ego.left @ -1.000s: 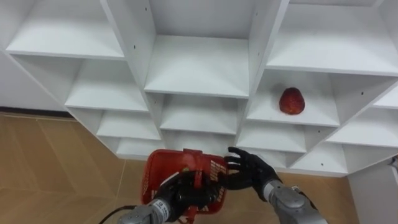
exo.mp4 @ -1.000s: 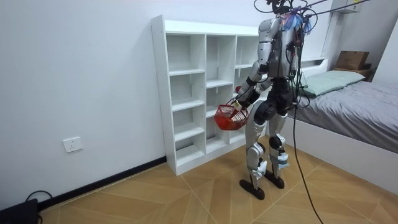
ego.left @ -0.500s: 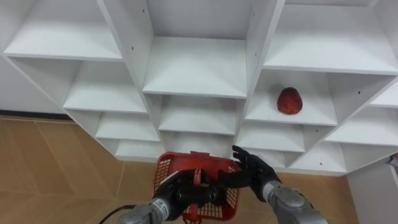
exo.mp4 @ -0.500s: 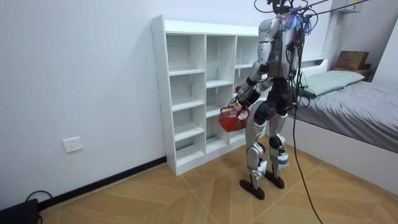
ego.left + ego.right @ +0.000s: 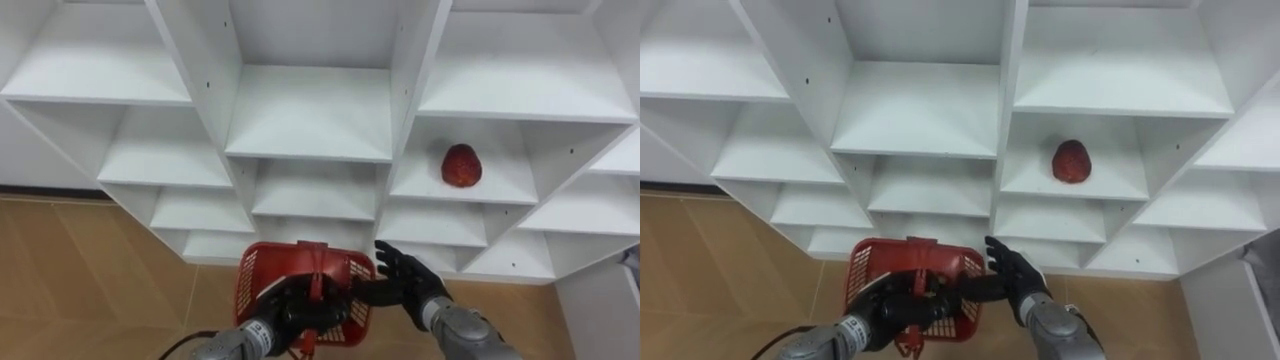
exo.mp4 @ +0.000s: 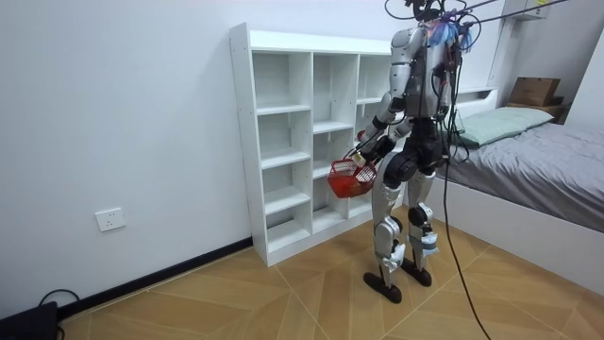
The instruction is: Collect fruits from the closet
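Left hand (image 5: 290, 315): clenched round the handle of the red basket (image 5: 264, 277), carrying it low in front of the body.
Right hand (image 5: 404, 286): fingers spread and loose, grasping nothing, fingertips just beside the basket's right rim.
Red fruit (image 5: 461, 165): lies alone on a shelf of the white closet (image 5: 310, 110), up and ahead of the right hand, slightly to its right, well apart from both hands.
Stance: the room view shows the robot upright, facing the closet, with the basket held out towards the shelves.
Just changed: over the last second the basket swung a little in the left hand's hold and came back; the right hand stayed at the rim; the fruit has not moved.
Meaning for the task: this looks like steadying the basket. The fruit is not yet collected, and the free right hand would have to rise to that shelf.
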Controlling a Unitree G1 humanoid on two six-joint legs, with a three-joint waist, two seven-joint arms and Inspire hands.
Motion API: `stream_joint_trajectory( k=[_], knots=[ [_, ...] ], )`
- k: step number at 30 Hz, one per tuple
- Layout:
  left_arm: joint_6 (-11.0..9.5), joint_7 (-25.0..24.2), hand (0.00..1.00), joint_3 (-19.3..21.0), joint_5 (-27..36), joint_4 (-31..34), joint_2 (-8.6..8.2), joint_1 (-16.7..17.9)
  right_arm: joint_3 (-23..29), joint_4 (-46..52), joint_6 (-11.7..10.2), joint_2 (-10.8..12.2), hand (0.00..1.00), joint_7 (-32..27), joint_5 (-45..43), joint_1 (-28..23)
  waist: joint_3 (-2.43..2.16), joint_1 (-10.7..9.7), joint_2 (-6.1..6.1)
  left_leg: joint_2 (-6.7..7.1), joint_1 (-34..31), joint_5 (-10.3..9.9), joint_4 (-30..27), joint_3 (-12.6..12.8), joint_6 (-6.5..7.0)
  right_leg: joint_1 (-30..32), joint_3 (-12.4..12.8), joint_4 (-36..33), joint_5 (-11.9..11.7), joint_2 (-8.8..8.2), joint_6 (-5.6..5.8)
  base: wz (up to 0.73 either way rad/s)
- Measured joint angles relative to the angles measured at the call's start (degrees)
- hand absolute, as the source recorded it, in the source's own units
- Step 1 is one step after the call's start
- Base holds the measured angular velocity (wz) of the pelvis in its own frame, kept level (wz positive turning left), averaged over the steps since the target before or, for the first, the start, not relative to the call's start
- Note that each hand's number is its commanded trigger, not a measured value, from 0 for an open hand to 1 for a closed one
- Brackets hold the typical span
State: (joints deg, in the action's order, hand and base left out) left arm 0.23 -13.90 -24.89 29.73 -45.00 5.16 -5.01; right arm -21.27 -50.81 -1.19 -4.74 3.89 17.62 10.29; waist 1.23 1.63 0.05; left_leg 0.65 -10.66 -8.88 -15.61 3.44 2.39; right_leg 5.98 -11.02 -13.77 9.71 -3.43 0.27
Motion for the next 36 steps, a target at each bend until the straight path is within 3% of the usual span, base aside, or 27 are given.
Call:
stream_joint_trajectory(
  k=[4,5,8,14,22,36],
  knots=[
    [-0.03,2.33,1.00,0.77,0.01,-0.17,0.37,1.18,0.06,2.47,0.10,-0.17,0.00,-0.09,-0.60,-1.79,-0.30,-0.16,-0.61,0.04,1.22,0.00,0.59,0.36,0.00,-0.92,0.07,0.13,0.10,-0.13,0.15,-0.04],
    [-0.02,2.89,1.00,1.09,0.06,0.00,0.50,1.95,0.07,4.22,0.11,-0.16,0.00,-0.10,-1.28,-3.07,-0.69,-0.21,-1.08,0.07,1.59,0.00,0.84,0.40,0.00,-1.22,0.11,0.27,0.13,-0.12,0.16,0.00],
    [0.03,4.55,1.00,1.30,0.05,0.05,0.80,2.66,0.13,8.05,0.11,-0.34,0.00,-0.13,-2.89,-5.53,-0.99,-0.20,-2.02,0.06,2.65,-0.02,0.93,0.40,-0.01,-2.62,0.15,1.10,0.10,-0.01,0.15,0.00],
    [0.01,7.21,1.00,5.04,0.03,0.05,0.37,3.00,0.24,12.62,0.10,-0.45,0.00,-0.90,-4.64,-8.50,-0.99,-0.38,-2.39,0.06,5.33,-0.05,1.79,0.98,-0.02,-4.80,1.26,1.66,0.06,0.28,0.18,-0.05],
    [-0.04,8.84,1.00,5.66,0.02,1.05,0.37,3.76,2.28,21.14,-0.06,-1.56,0.00,-5.44,-6.02,-11.52,-0.41,-1.01,-1.33,0.09,6.71,-0.21,2.12,1.10,-0.19,-6.18,1.54,2.27,-0.10,0.51,0.21,-0.02],
    [-0.26,9.94,1.00,5.95,-0.60,4.51,0.27,7.29,5.16,22.77,-0.91,-2.29,0.00,-12.73,-11.11,-13.59,-0.65,-1.79,-1.03,0.07,10.14,-0.40,4.27,2.71,-0.41,-8.10,3.15,3.16,-0.01,0.76,0.22,-0.06]
  ],
)
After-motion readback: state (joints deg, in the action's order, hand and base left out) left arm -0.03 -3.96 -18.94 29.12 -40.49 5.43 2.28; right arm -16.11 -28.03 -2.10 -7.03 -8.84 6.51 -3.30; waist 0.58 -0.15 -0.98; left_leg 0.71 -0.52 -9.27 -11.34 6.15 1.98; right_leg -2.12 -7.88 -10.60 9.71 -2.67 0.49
